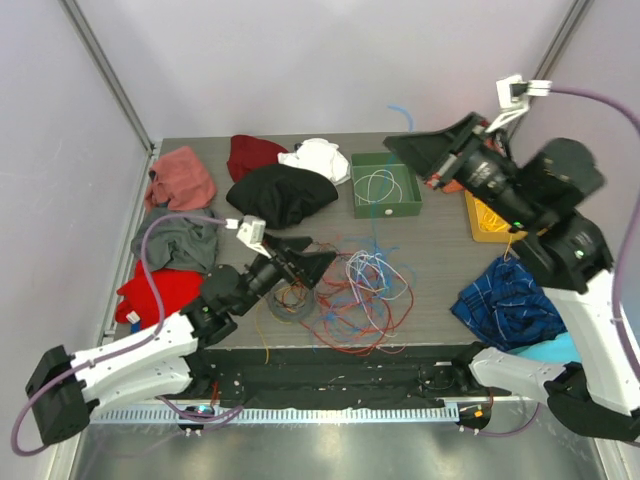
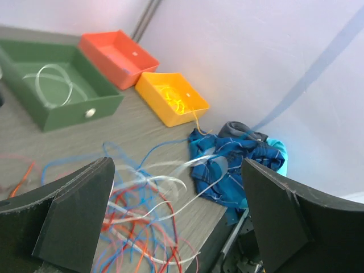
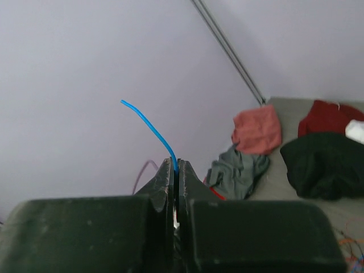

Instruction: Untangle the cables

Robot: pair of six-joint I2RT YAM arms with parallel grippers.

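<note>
A: Your left gripper (image 1: 322, 263) is held well above the middle of the surface (image 1: 440, 250). Its two fingers are spread wide, with nothing between them.

B: Just past those fingertips you have the cables (image 1: 355, 290). They are a loose tangle of red, orange, blue and white loops lying on the near middle of the surface.

A: Look right of the tangle and you find a blue striped cloth (image 1: 505, 300), crumpled by the near right edge.

B: Farther back, your green box (image 1: 385, 209) holds one white cable (image 1: 377, 185) looped inside it. To its right, the yellow box (image 2: 165, 116) holds a yellow cable (image 2: 173, 96), and the orange box (image 2: 116, 54) stands just beside it.

A: Your right gripper (image 3: 175, 166) hangs high above the far right of the surface. Its fingers are pressed tight on a blue cable (image 3: 149, 126), whose short free end curves up past the fingertips.

B: A faint blue strand rises from the tangle toward the green box. You cannot tell from these views whether it is that same cable.

A: Farthest back on the left lie a black garment (image 1: 280, 195), a white garment (image 1: 320, 158) and a pink garment (image 1: 180, 178), all apart from the tangle.
</note>
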